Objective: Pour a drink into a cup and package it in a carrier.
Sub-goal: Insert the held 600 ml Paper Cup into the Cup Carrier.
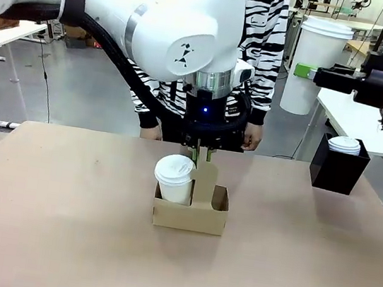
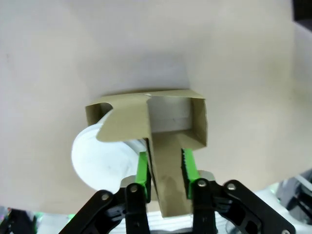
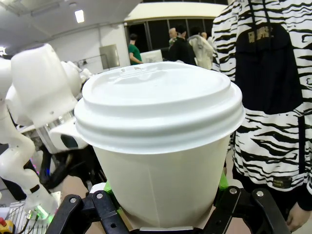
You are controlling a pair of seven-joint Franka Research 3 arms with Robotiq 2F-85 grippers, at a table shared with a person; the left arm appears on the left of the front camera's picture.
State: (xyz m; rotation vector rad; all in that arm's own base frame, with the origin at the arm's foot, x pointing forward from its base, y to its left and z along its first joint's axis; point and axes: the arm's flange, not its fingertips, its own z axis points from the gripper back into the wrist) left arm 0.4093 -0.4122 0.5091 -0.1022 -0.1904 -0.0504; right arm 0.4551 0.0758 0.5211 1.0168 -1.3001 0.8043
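The brown cardboard carrier (image 1: 189, 214) stands mid-table with a white lidded cup (image 1: 174, 177) in its left slot. My left gripper (image 1: 204, 158) comes down from above onto the carrier's upright handle tab (image 2: 168, 165). Its green pads (image 2: 143, 168) press against both edges of the tab, shut on it, and the lidded cup (image 2: 100, 158) sits beside it. My right gripper (image 1: 308, 73) hovers high at the right, shut on a second white lidded cup (image 3: 161, 141), which is upright. The drink is out of view.
A black open-topped box (image 1: 337, 171) holding white lids stands at the table's right edge. A person in a striped top stands at the far side, one hand (image 1: 253, 136) near the edge. A white side table (image 1: 372, 129) is beyond the right.
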